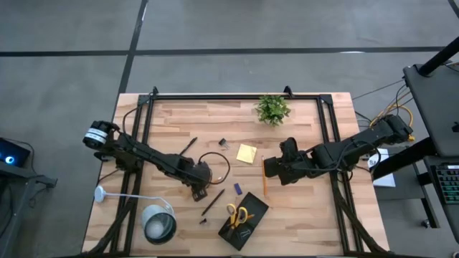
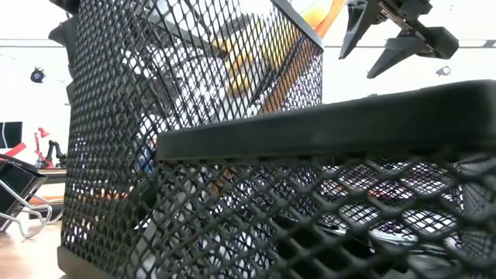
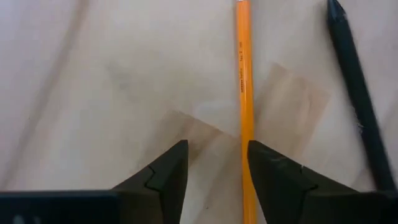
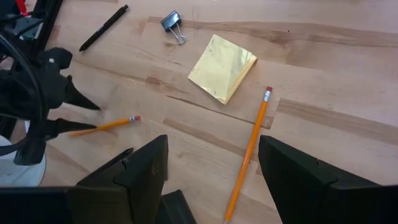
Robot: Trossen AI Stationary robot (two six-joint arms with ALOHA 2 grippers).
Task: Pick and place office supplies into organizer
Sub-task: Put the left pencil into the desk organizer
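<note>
From above, I see my left gripper (image 1: 203, 188) low on the bench beside the organizer (image 1: 242, 220) at the front edge. Its wrist view shows the jaws apart, an orange pencil (image 3: 244, 106) beside one finger. Right gripper (image 4: 211, 168) hovers open

The room was evenly and brightly lit from overhead, and shadows on the table (image 1: 301, 215) were soft. In the low view the background was washed out white, with the mesh organizer (image 2: 232, 155) blurred up close. The left wrist view looked soft and pale.
</note>
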